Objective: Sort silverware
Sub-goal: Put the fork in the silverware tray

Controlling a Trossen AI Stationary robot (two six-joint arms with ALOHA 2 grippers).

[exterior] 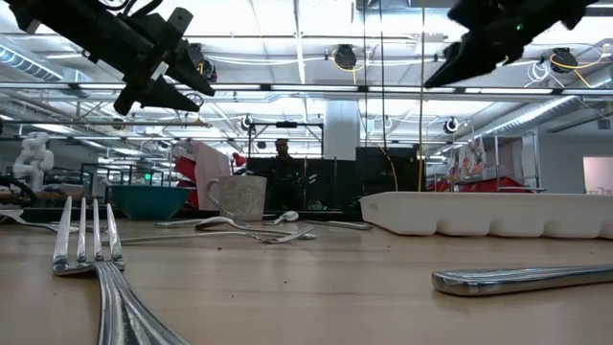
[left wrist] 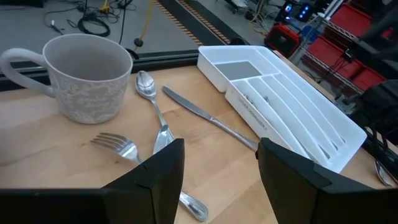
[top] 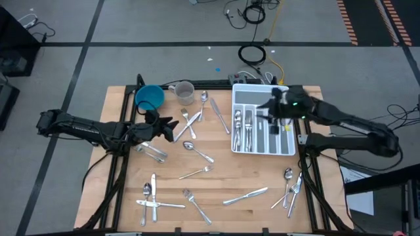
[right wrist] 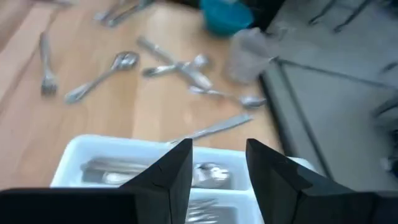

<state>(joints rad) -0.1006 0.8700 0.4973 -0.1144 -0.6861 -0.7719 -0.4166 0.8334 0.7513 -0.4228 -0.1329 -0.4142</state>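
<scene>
The left claw hangs half open and empty above the desk, beside the mug and blue bowl. The silverware lies scattered across the desk, with several pieces already in the white tray. Over that tray, the right claw hovers partly parted, holding nothing.
</scene>
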